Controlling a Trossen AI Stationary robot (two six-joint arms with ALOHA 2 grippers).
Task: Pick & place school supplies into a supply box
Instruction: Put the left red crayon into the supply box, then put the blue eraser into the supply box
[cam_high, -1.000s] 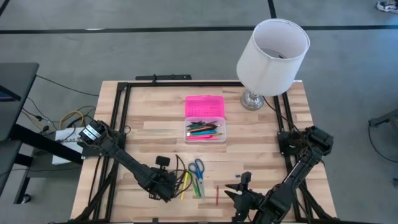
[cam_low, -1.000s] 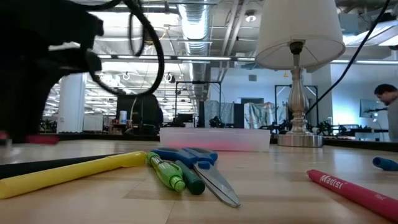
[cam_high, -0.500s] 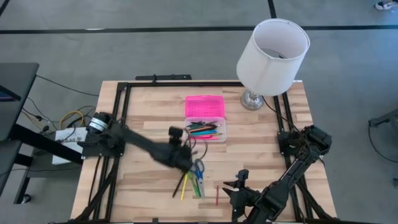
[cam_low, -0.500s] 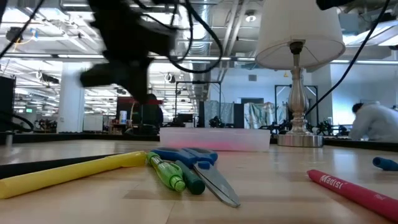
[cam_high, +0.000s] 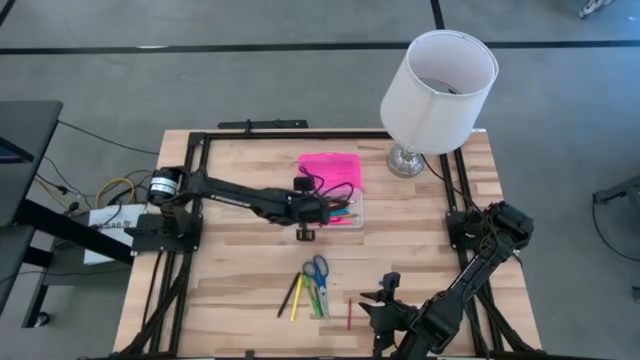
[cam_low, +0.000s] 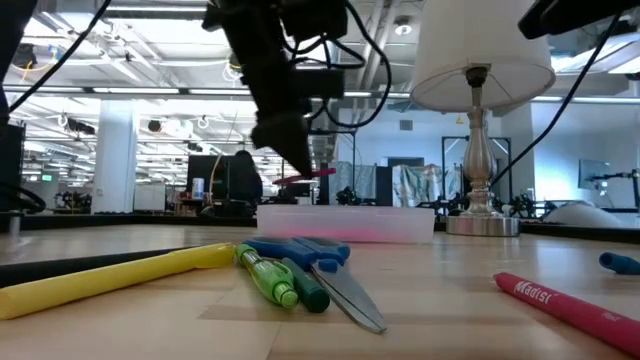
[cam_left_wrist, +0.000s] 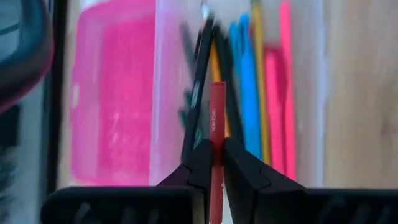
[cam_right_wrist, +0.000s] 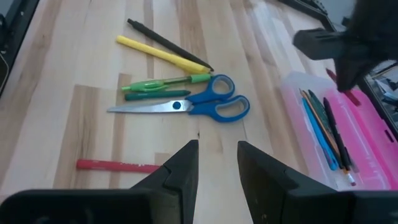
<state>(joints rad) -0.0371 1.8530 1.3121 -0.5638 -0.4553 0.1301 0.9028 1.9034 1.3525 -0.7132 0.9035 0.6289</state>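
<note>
The supply box stands at the table's far middle, its pink lid (cam_high: 328, 170) open behind the clear base (cam_high: 331, 212), which holds several pens and pencils (cam_left_wrist: 249, 93). My left gripper (cam_high: 322, 212) hangs over that base, shut on a red pencil (cam_left_wrist: 217, 106). On the near middle of the table lie blue-handled scissors (cam_right_wrist: 205, 106), a yellow marker (cam_right_wrist: 158, 54), green pens (cam_right_wrist: 163, 83), a black pencil (cam_right_wrist: 168, 45) and a red pencil (cam_right_wrist: 115, 165). My right gripper (cam_right_wrist: 217, 165) waits open above the near edge, short of them. My left gripper pinches the red pencil's shaft (cam_left_wrist: 217, 134) between its two fingers. The pencil runs across the fingers, and its ends stick out on either side of the fingertips. The fingers slant down from the table's left side. The pencil is lifted clear above the box's base.
A lamp with a white shade (cam_high: 437, 90) stands on its metal foot (cam_high: 405, 160) at the far right, close to the box. Black frame rails (cam_high: 195, 190) run along the table's left, right and far edges. Bare wood lies between the box and the loose supplies.
My left gripper, still shut, has swung from the near left of the table, beside the loose supplies, up and toward the far edge and the right. It now hangs over the box. The loose supplies have stayed where they were.
</note>
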